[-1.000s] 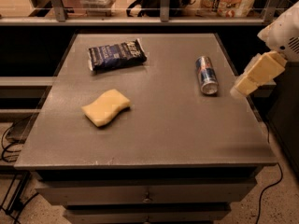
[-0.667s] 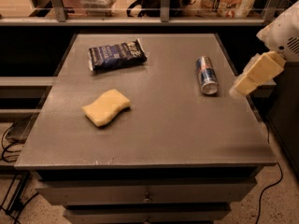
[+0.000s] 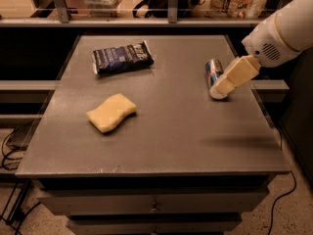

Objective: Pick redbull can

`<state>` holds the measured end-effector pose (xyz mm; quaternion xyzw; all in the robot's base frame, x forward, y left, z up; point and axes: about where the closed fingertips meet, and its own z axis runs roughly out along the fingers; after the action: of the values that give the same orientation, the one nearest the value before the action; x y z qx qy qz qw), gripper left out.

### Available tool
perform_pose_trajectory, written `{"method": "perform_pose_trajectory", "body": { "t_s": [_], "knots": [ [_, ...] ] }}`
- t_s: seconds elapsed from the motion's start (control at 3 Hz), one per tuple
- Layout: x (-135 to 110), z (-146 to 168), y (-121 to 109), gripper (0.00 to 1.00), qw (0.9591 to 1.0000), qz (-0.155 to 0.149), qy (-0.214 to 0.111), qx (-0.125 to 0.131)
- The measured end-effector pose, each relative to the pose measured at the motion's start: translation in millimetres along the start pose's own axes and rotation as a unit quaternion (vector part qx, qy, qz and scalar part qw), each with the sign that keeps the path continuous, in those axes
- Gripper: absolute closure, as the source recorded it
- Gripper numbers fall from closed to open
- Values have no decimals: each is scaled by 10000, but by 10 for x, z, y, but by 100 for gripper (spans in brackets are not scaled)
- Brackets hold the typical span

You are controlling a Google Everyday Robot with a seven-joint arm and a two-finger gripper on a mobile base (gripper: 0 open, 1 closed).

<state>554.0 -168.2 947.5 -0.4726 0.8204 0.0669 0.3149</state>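
**Claw hides part of the can**

We see the redbull can (image 3: 212, 67) lying on its side at the right of the counter (image 3: 161, 131). Its near end is hidden behind the cream claw (image 3: 221, 86). We cannot tell whether the claw is apart or together. The white arm (image 3: 283, 28) is cut off at the upper right edge.

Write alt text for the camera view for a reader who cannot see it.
A robot arm's cream gripper reaches in from the right, overlapping the near end of a redbull can lying on its side on a grey table. A yellow sponge lies left of centre, a dark blue snack packet behind it.
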Motion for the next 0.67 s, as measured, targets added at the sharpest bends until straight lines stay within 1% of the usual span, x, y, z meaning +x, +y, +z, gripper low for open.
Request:
{"method": "perform_pose_trajectory", "body": {
  "t_s": [0.33, 0.67],
  "knots": [
    [-280, 482, -47, 0, 9996, 42, -276, 67],
    [-280, 482, -47, 0, 9996, 42, -277, 67]
  ]
}}
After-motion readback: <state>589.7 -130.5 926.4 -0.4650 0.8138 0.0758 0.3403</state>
